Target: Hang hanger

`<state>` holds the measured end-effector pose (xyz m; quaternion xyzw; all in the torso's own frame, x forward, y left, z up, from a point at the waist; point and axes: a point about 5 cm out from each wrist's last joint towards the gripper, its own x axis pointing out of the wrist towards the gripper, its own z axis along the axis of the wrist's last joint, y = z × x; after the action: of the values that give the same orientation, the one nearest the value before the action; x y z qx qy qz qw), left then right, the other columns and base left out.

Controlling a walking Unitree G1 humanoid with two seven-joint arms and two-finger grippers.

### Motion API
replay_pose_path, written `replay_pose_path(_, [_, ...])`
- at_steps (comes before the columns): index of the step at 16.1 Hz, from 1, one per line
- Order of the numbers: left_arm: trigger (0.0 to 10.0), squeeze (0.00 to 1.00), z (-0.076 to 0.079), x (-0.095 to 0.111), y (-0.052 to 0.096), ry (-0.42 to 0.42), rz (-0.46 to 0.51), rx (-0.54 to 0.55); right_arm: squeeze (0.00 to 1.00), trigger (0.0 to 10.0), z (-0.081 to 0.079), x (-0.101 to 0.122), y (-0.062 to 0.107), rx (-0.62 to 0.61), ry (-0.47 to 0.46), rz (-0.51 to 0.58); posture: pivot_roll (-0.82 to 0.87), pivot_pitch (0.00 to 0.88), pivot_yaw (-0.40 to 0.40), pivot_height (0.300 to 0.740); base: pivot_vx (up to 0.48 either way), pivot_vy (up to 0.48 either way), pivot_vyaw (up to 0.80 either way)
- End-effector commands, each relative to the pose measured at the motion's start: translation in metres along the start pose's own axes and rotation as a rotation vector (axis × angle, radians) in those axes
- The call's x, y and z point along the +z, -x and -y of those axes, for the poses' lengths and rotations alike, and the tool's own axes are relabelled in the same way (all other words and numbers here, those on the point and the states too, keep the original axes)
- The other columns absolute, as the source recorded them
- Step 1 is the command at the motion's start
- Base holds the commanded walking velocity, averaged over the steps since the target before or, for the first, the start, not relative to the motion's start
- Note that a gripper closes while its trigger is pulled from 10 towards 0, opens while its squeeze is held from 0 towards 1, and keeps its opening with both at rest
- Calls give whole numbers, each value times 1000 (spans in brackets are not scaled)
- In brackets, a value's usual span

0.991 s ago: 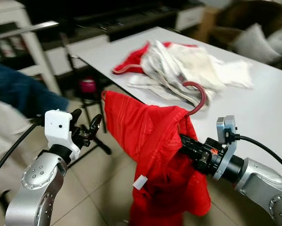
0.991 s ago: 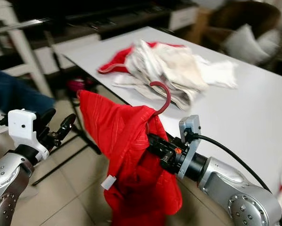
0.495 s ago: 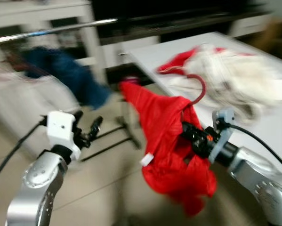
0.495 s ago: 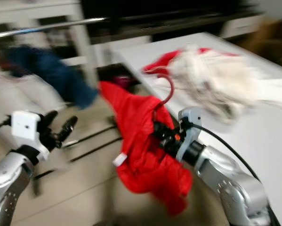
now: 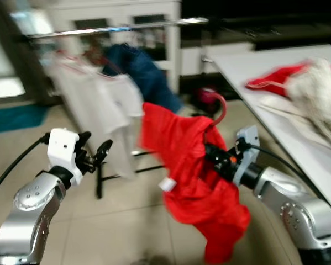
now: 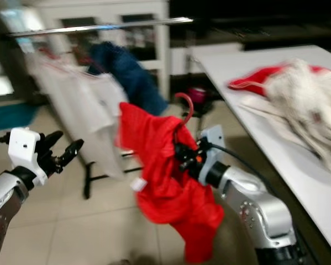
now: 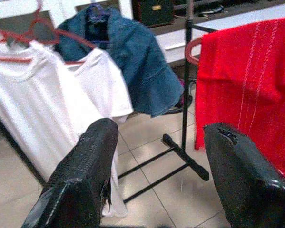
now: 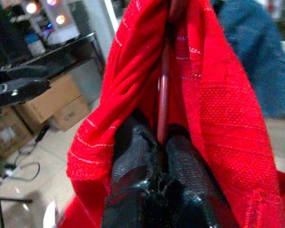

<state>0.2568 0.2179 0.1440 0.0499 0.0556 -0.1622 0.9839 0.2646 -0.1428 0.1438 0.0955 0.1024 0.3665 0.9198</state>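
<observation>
Since a second ago the head camera has swung left, so the table (image 5: pixel 298 105) now sits at 2 o'clock and a clothes rail (image 5: pixel 115 27) has come into view at 11 o'clock. At 3 o'clock the right gripper (image 8: pixel 156 142) is clamped on the stem of the red hanger (image 5: pixel 219 110), fingers (image 8: pixel 182 159) pressed together on it. A red shirt (image 5: pixel 193 176) drapes from the hanger, held in the air at frame centre, near the rail but apart from it. At 9 o'clock the left gripper (image 7: pixel 156 156) is spread wide with nothing between its fingers. On the rail hang white shirts (image 7: pixel 33 95) and a blue garment (image 7: pixel 132 66). A heap of white and red clothes (image 6: pixel 298 94) lies on the table.
</observation>
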Motion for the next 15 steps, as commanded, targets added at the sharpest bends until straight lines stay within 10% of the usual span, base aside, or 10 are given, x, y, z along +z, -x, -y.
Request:
replay_pose_path(1, [10000, 0, -7, -1, 2, 0, -14, 3, 0, 10000, -3, 11, -5, 35, 36, 43, -57, 0, 44, 719, 0, 0, 781])
replay_pose_path(3, [10000, 0, -4, -1, -2, 23, 10, -32, 0, 10000, 0, 17, -4, 45, 56, 54, -66, 0, 51, 719, 0, 0, 788])
replay_pose_path(5, [10000, 1000, 7, 3, -6, 100, 37, -161, 0, 10000, -2, 21, -4, 83, 27, 84, -75, 0, 60, 719, 0, 0, 0])
replay_pose_path(9, [10000, 922, 1, 5, -16, 82, 32, -227, 0, 10000, -12, 27, 6, 245, -3, 96, -86, 0, 64, 719, 0, 0, 0])
replay_pose_path(10, [10000, 224, -3, 5, -19, 55, 18, -217, 0, 10000, -13, 29, 8, 270, -11, 101, -89, 0, 66, 719, 0, 0, 0])
replay_pose_path(11, [10000, 0, -8, 6, -22, 58, 18, -203, 0, 10000, -14, 31, 10, 298, -20, 101, -93, 0, 67, 719, 0, 0, 0])
replay_pose_path(15, [10000, 0, -14, 11, -32, 65, 36, -253, 0, 10000, -23, 36, 18, 447, -65, 81, -99, 0, 67, 719, 0, 0, 0])
